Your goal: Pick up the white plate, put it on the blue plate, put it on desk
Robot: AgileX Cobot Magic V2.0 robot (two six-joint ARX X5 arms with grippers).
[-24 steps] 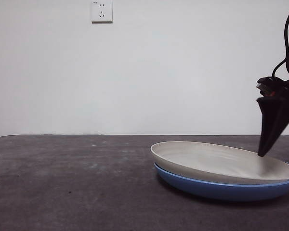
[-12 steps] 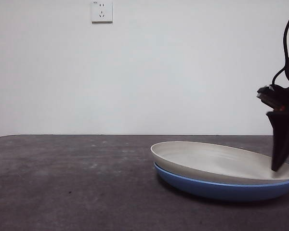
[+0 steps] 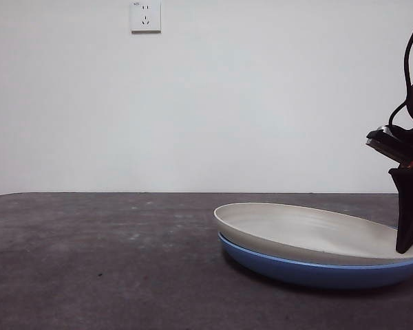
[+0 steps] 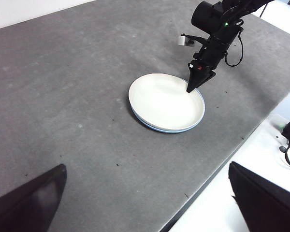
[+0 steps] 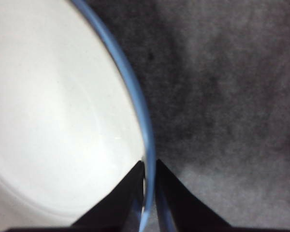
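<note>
Between the jaws of the right gripper [image 5: 146, 181]: the rims of two stacked plates, one jaw inside the stack, the other outside. Jaws stand nearly together, only a thin slit between them, closed on the white plate [image 5: 53, 121] where its edge meets the blue plate [image 5: 135, 96].

White plate: matte cream, round, shallow; nested in the blue plate, whose glossy rim shows as a narrow band around it. In the front view the white plate [image 3: 310, 234] sits slightly tilted, its side away from the right gripper [image 3: 407, 244] raised a little off the blue plate [image 3: 316, 271].

Blue plate: rests on the desk [image 3: 96, 261], directly under the gripper.

Desk: dark grey, mottled, matte.

Left gripper [image 4: 145, 203]: well apart from the stack, high above the desk [image 4: 63, 96]; jaws spread wide, holding nothing. From there the white plate [image 4: 164, 101], blue plate [image 4: 170, 130] and right gripper [image 4: 191, 88] show together.

Wall socket [image 3: 145, 16]: on the white wall behind.
</note>
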